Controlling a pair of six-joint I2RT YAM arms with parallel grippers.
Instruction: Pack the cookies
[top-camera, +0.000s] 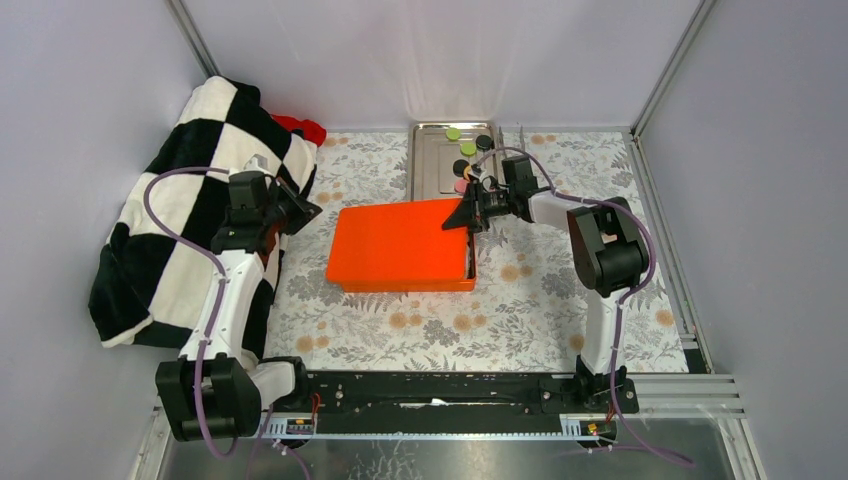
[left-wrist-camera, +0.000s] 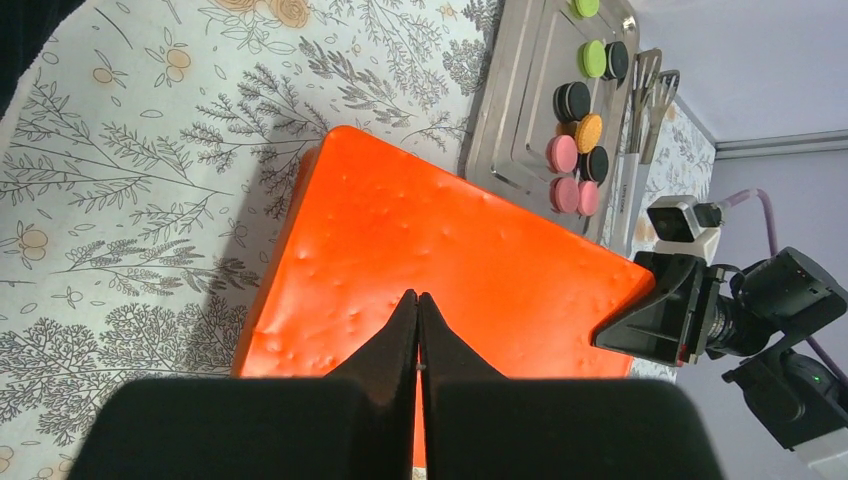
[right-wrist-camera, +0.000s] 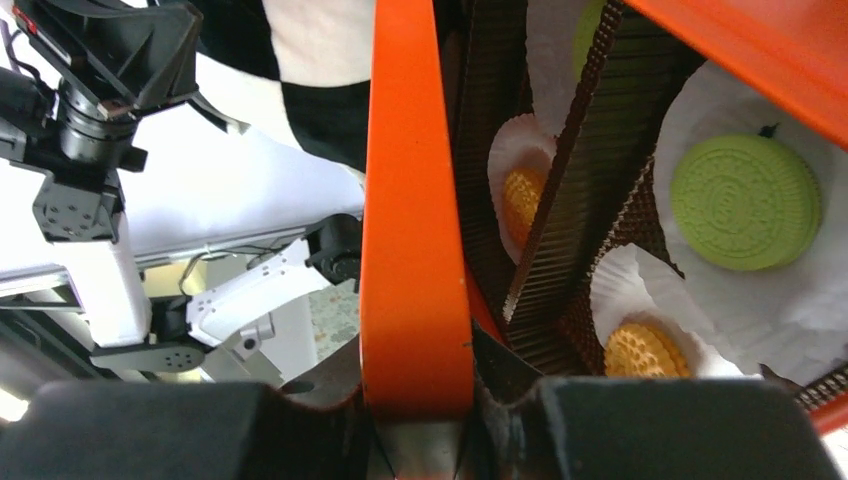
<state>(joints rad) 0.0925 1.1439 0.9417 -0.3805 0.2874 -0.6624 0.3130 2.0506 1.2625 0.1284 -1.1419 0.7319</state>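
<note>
An orange box lid (top-camera: 405, 243) covers the box in mid table. My right gripper (top-camera: 470, 215) is shut on the lid's right edge (right-wrist-camera: 415, 250), with one finger on each side of the rim. Under the raised edge, the right wrist view shows a green cookie (right-wrist-camera: 745, 200) and orange cookies (right-wrist-camera: 640, 350) in white paper liners. More cookies lie on the metal tray (top-camera: 425, 165) behind the box: green (left-wrist-camera: 594, 58), black (left-wrist-camera: 572, 101), orange (left-wrist-camera: 588, 132) and pink (left-wrist-camera: 561, 153). My left gripper (top-camera: 300, 210) is shut and empty, and it is held in the air left of the lid.
A black and white checkered cloth (top-camera: 200, 190) is heaped at the left, with something red (top-camera: 300, 127) behind it. Metal tongs (left-wrist-camera: 645, 90) lie right of the tray. Walls enclose the table on three sides.
</note>
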